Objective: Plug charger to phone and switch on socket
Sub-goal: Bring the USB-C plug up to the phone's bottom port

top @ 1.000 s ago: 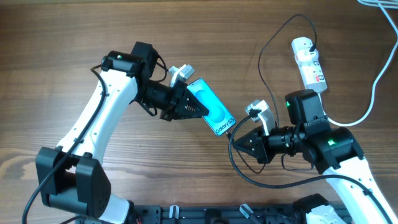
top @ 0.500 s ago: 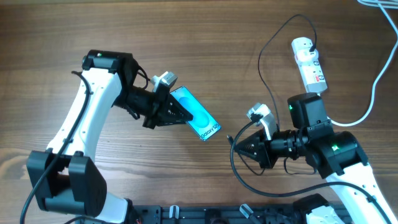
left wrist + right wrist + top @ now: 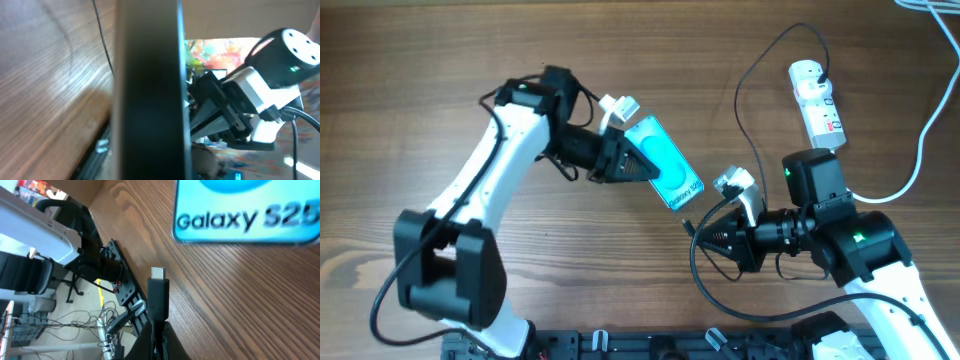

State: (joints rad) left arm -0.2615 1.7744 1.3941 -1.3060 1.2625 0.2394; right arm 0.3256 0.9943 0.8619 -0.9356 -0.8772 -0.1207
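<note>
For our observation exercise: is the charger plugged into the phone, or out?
Out. The right wrist view shows the charger tip's bare metal, with table between it and the phone.

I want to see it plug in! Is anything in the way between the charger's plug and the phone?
No, nothing visible. The right hand holds the charger plug pointing toward the Galaxy S25 edge of the phone, with only open air over the wooden table between them.

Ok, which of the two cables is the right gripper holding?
The thin black charger cable: its plug tip sticks out of the right gripper toward the phone. The thick white cord lies free beside the power strip.
</note>
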